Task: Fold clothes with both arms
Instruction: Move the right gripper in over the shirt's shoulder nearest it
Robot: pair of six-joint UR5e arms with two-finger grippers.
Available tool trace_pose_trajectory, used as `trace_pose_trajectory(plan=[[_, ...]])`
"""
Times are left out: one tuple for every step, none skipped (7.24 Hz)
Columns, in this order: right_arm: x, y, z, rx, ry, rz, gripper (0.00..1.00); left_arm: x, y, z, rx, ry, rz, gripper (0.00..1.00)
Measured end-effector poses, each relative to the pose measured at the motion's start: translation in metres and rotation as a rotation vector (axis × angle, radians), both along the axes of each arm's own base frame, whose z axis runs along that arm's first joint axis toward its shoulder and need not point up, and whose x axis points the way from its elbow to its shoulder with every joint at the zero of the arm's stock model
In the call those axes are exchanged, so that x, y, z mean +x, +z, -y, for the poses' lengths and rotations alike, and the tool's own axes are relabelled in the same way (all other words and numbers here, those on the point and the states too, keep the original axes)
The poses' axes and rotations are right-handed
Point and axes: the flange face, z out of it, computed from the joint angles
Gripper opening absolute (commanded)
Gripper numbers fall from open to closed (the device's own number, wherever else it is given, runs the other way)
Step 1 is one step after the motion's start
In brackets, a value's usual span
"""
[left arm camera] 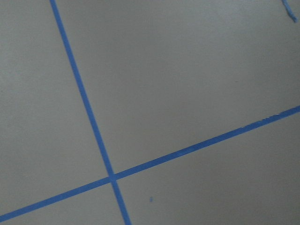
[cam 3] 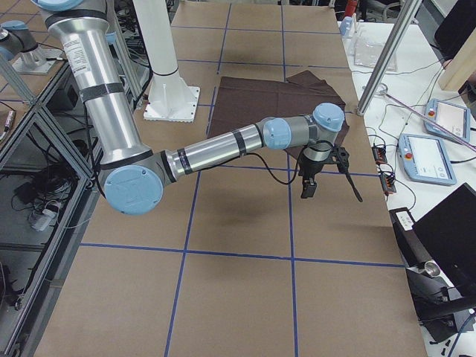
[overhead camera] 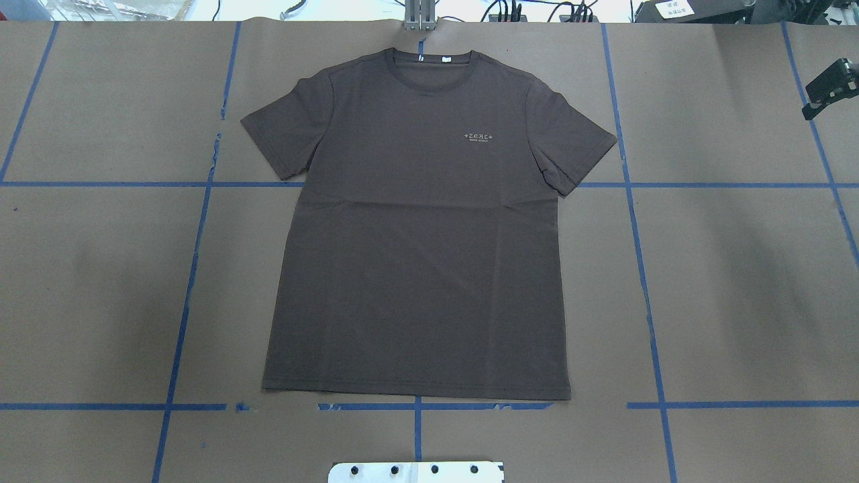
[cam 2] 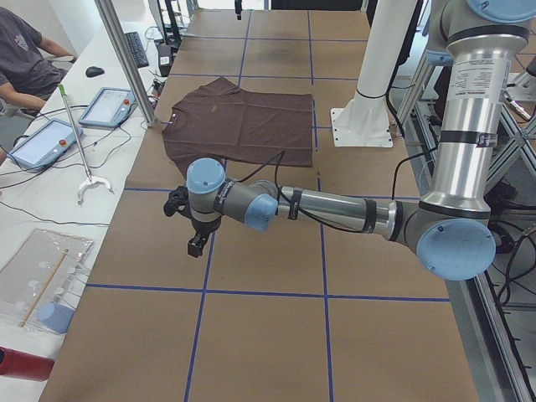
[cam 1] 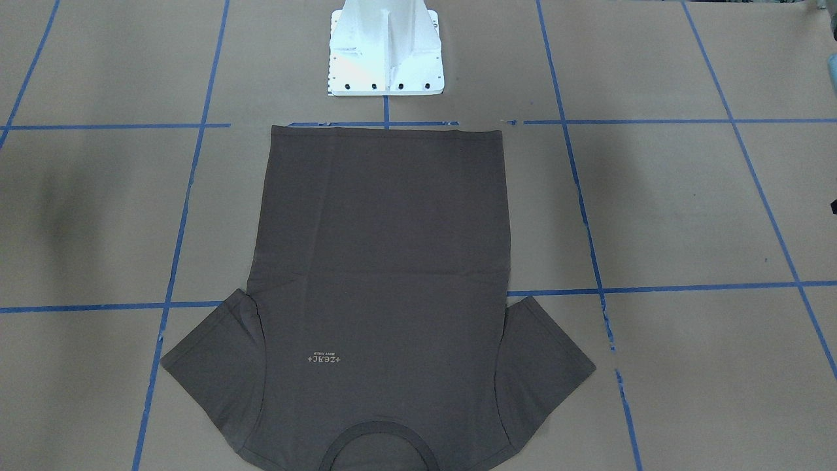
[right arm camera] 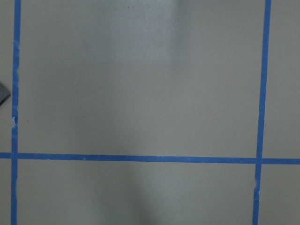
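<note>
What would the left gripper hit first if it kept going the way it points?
Most likely the paper-covered table: the left gripper points down at bare brown paper near a blue tape crossing, clear of the T-shirt.

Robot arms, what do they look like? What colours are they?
Both the left arm and the right arm are shiny silver tubes joined by fat grey elbows with round light blue caps. Black bands ring the tubes, and a thin black cable loops along each arm. Each upper tube carries a small printed label. The left gripper and the right gripper are black.
</note>
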Motion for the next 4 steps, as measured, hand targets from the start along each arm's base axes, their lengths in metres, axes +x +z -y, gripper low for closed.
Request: trace_pose_trajectory(plan=[[0.002, 0.001, -0.001, -0.001, 0.004, 0.000, 1.00, -0.012, 0.010, 0.003, 0.003, -0.013, 0.002, 1.00], [0.004, 0.002, -0.003, -0.004, 0.008, 0.000, 1.00, -0.021, 0.011, 0.006, 0.013, -0.027, -0.001, 1.00], [0.004, 0.001, -0.005, -0.005, 0.014, 0.001, 1.00, -0.025, 0.003, 0.007, 0.030, -0.035, -0.004, 1.00], [0.004, -0.005, -0.006, 0.002, 0.018, 0.004, 1.00, -0.026, -0.006, 0.002, 0.047, -0.040, -0.007, 1.00]])
